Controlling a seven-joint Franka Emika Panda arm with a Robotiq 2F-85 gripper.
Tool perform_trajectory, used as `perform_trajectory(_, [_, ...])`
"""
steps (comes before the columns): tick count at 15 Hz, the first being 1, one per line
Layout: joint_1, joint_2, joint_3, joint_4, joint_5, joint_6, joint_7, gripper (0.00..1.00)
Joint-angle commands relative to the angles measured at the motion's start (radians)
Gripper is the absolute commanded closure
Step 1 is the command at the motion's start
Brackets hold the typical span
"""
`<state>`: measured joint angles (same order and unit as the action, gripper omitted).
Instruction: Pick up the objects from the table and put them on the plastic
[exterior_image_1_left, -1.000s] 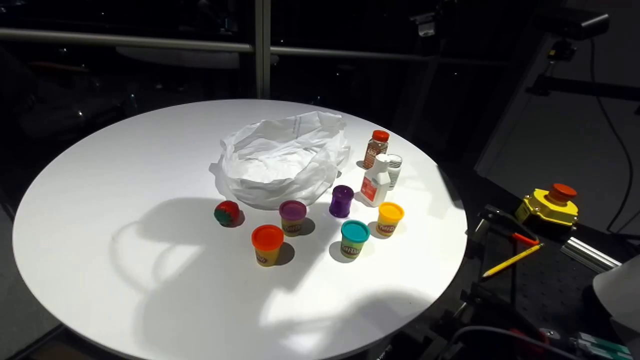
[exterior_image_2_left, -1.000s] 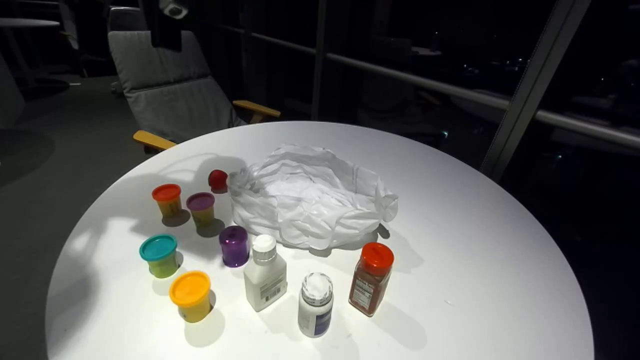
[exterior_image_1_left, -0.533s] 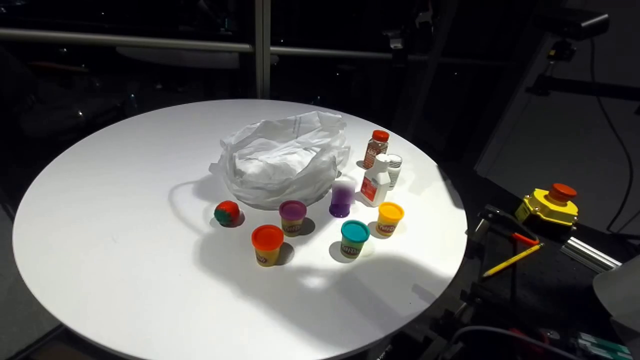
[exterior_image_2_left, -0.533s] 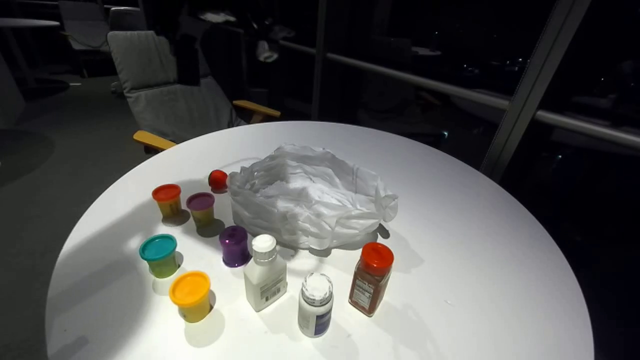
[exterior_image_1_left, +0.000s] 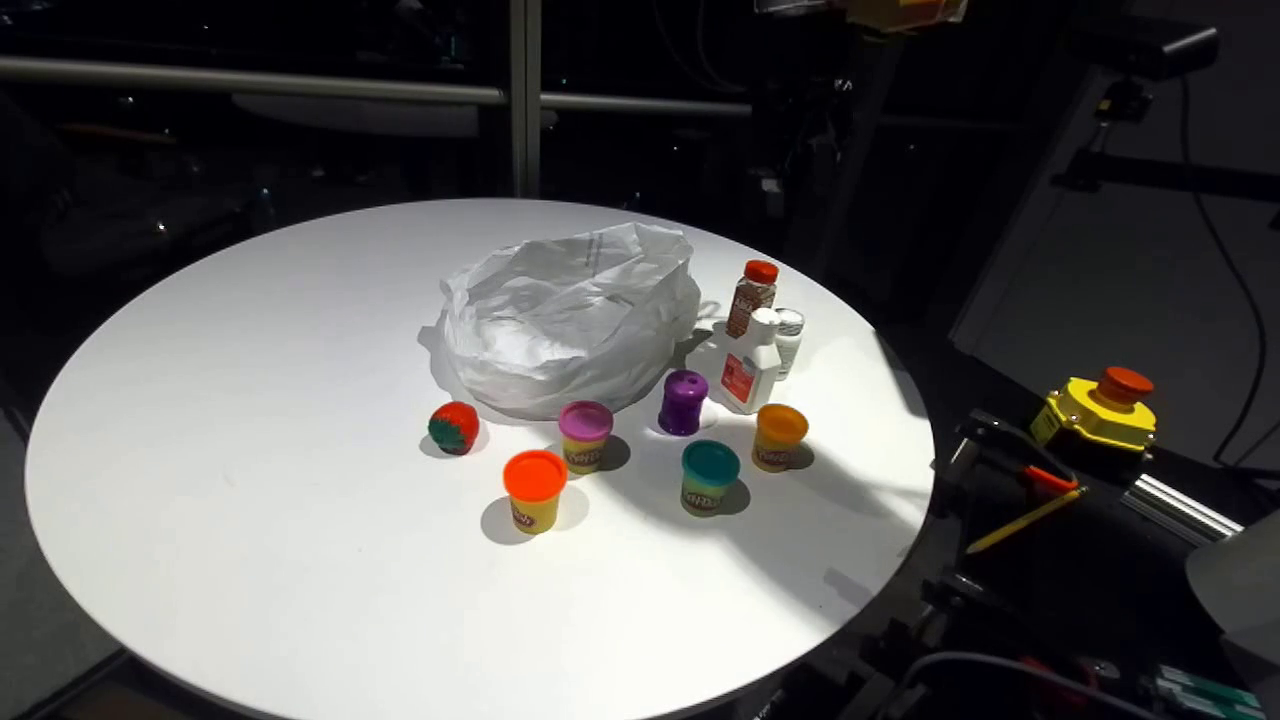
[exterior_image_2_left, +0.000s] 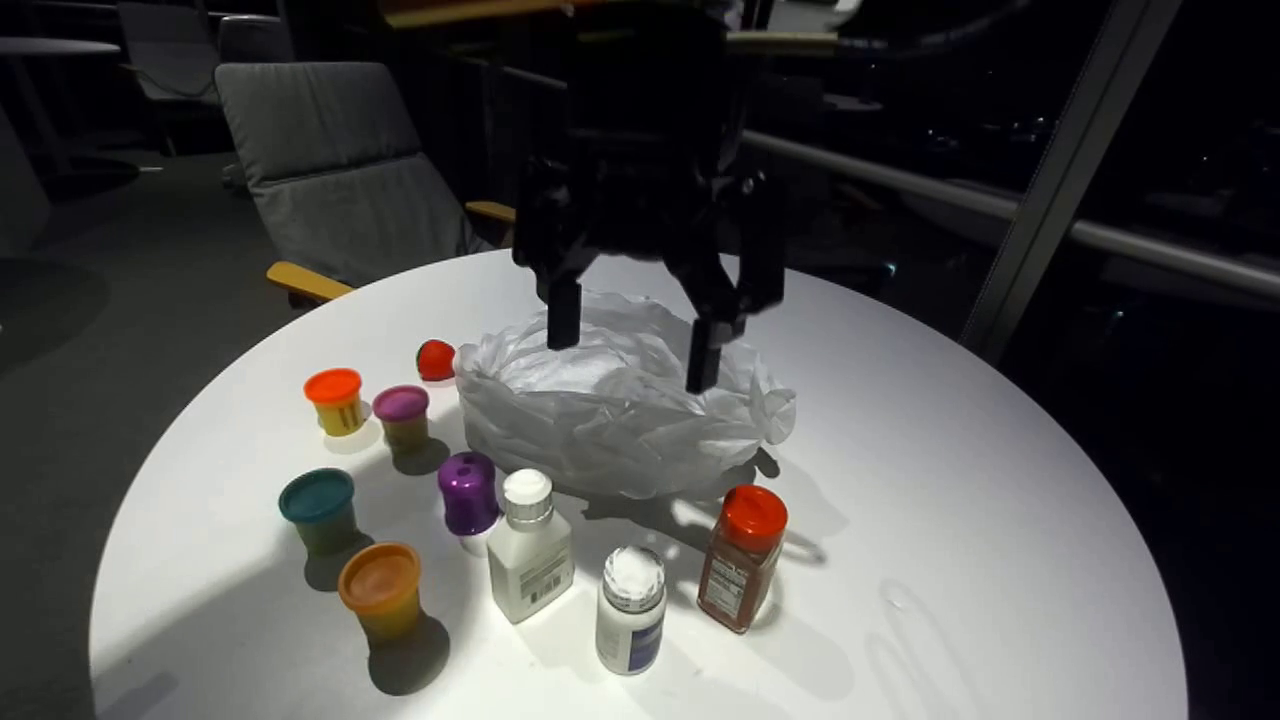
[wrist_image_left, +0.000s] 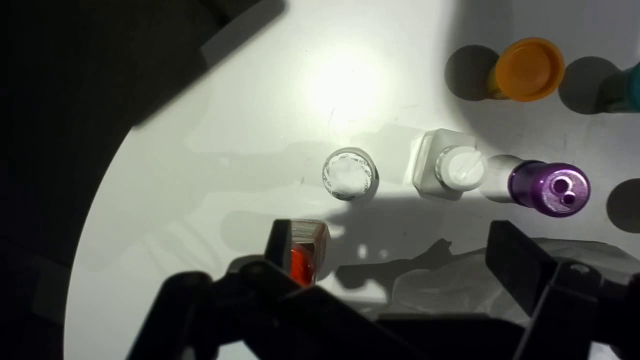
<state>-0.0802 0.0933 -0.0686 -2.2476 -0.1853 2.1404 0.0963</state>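
Note:
My gripper (exterior_image_2_left: 633, 367) stands open in the air, its fingers apart with nothing between them, in front of the crumpled white plastic (exterior_image_2_left: 620, 455) in an exterior view. In the wrist view one finger overlaps the red-capped jar (wrist_image_left: 301, 265); contact cannot be told. Upright beside the plastic are a round white bottle (wrist_image_left: 348, 175), a square white bottle (wrist_image_left: 460, 167) and a shiny purple container (wrist_image_left: 557, 190). Small tubs stand farther off: orange-yellow (exterior_image_1_left: 780, 438), teal-lidded (exterior_image_1_left: 708, 480), pink-purple-lidded (exterior_image_1_left: 585, 438) and red-orange-lidded (exterior_image_1_left: 535, 490). A toy strawberry (exterior_image_1_left: 455, 428) lies near the plastic.
Everything rests on a round white table (exterior_image_1_left: 250, 350), whose edge curves past the bottles. Off the table are a yellow box with a red button (exterior_image_1_left: 1100, 410) and a pencil (exterior_image_1_left: 1025, 520). A grey chair (exterior_image_2_left: 330, 170) stands behind.
The open gripper has come into an exterior view from above, down in front of the plastic. Shadows have shifted across the table. The tubs, bottles and plastic have stayed in place.

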Motion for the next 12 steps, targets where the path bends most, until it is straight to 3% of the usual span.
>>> perform_trajectory(1, [-0.017, 0.109, -0.027, 0.031, -0.024, 0.099, -0.039, 0.0])
perform_trajectory(7, [-0.036, 0.238, -0.071, 0.05, -0.024, 0.286, -0.036, 0.0])
perform_trajectory(12, [-0.036, 0.305, -0.099, 0.084, -0.012, 0.361, -0.034, 0.0])
